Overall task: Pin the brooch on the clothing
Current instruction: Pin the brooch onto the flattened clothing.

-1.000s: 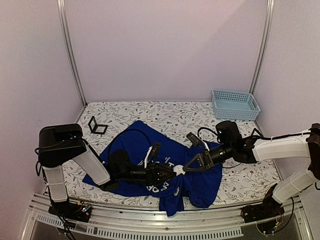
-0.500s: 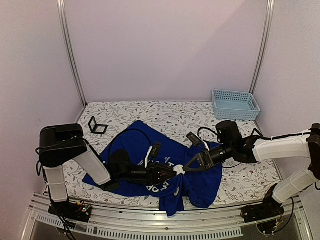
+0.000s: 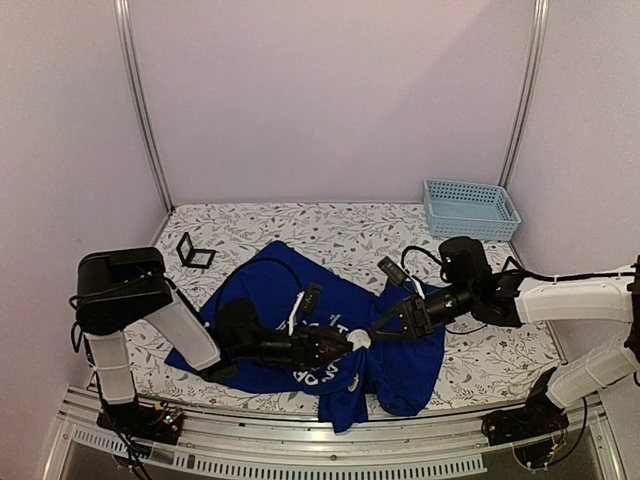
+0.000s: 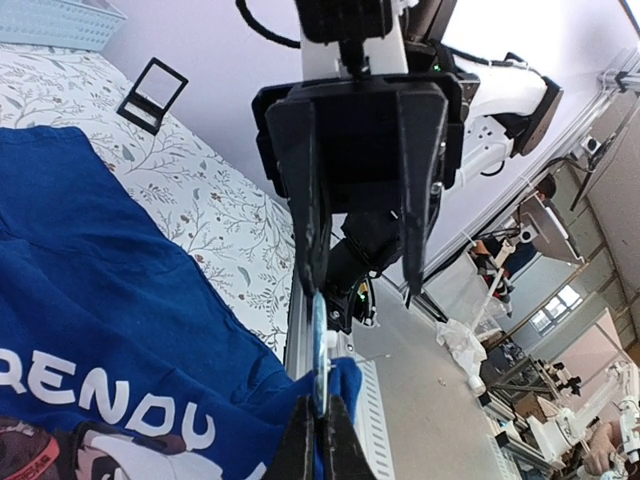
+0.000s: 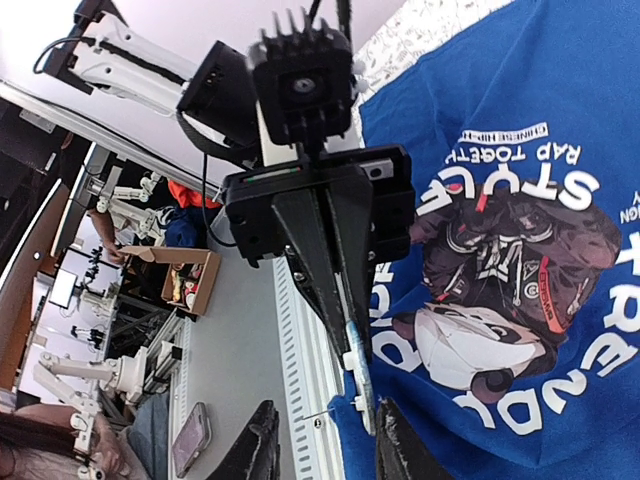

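Meeting tip to tip over a royal-blue T-shirt (image 3: pixel 270 285), 2 black robot arms reach in from opposite sides near the front edge of a table (image 3: pixel 500 355). The left claw (image 3: pixel 345 342) is pressed together, pinching the brooch (image 3: pixel 358 339), a thin pale disc seen edge-on in both wrist views. A small fold of blue cloth sits against the disc, and it is not clear whether the pin has gone through. The right claw (image 3: pixel 376 334) points straight at the brooch with its fingers spread, 1 on each side of the disc. Whether either finger touches it cannot be told. Both claws lie along 1 line running left to right, and the disc lies along that line, so the left arm has it while the right is just beside it.

The T-shirt lies crumpled with its panda print and white lettering facing up, directly below the claws. A leafy floral cloth covers the table. A pale blue basket (image 3: pixel 470 210) stands at the far right corner, and a small black frame (image 3: pixel 194 251) at the far left. Plain lilac walls (image 3: pixel 330 100) enclose the space.
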Robot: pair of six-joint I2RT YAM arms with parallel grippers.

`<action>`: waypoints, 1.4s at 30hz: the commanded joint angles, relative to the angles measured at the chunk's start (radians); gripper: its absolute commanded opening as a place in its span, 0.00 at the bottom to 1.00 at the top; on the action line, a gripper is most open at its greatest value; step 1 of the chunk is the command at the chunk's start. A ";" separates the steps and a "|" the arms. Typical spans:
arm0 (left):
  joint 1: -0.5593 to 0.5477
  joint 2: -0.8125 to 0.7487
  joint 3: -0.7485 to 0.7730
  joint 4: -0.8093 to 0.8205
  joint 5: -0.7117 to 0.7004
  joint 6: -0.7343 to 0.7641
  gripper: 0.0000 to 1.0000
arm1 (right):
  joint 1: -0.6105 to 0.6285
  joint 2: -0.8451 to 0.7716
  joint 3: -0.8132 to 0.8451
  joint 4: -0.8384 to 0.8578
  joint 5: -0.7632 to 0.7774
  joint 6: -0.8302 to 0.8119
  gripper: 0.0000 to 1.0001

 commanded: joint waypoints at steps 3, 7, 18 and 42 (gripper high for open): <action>-0.006 -0.090 -0.005 0.027 0.034 0.059 0.00 | 0.003 -0.145 -0.071 0.078 0.093 -0.180 0.39; -0.011 -0.108 -0.003 0.017 0.046 0.079 0.00 | 0.025 -0.190 -0.255 0.298 0.165 -0.299 0.45; -0.026 -0.110 0.050 -0.062 0.071 0.127 0.00 | 0.072 -0.074 -0.310 0.588 0.045 -0.487 0.49; -0.066 -0.148 0.106 -0.222 0.076 0.238 0.00 | 0.107 -0.016 -0.251 0.592 0.020 -0.496 0.22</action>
